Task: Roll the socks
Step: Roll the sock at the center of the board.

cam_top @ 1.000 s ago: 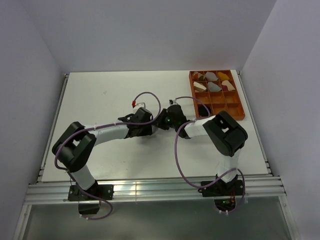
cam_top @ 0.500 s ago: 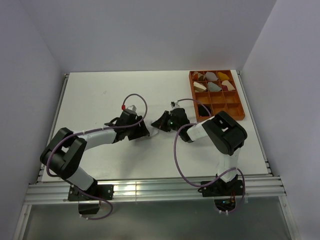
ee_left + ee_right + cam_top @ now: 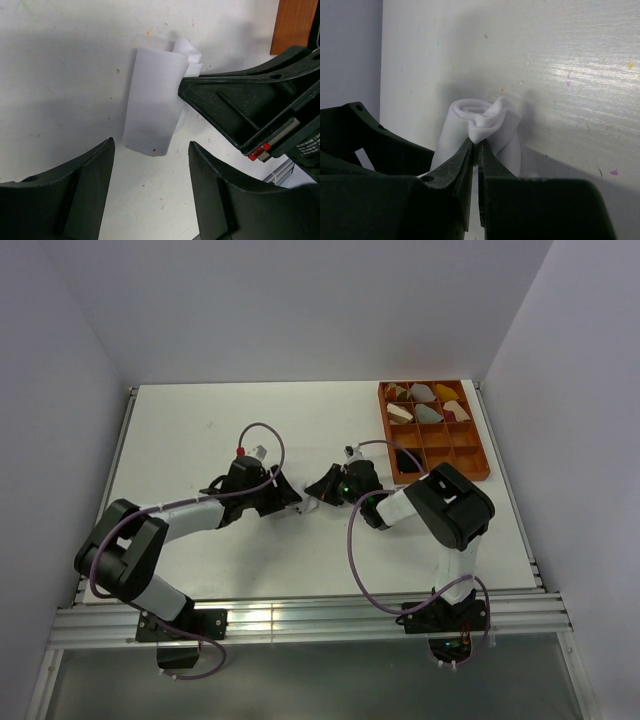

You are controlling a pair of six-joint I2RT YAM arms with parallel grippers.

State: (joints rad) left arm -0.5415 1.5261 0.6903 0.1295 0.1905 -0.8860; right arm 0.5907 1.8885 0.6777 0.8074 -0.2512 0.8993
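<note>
A white sock (image 3: 152, 107) lies on the table as a loose roll, its coiled end (image 3: 480, 112) facing the right wrist camera. My right gripper (image 3: 476, 142) is shut on a fold of fabric at that end. In the left wrist view the right gripper's black fingers (image 3: 235, 100) reach the roll from the right. My left gripper (image 3: 151, 162) is open just short of the roll's near end, touching nothing. From above, both grippers (image 3: 290, 498) (image 3: 320, 488) meet mid-table and hide the sock. No black sock shows clearly.
An orange compartment tray (image 3: 480, 445) stands at the back right with several rolled bundles (image 3: 428, 400) in its far cells and a dark item (image 3: 405, 459) in a near-left cell. Its corner (image 3: 295, 25) shows beyond the right gripper. Purple cables loop over both arms.
My left gripper has opened and risen a little. My right gripper has stayed shut on the sock's end.
</note>
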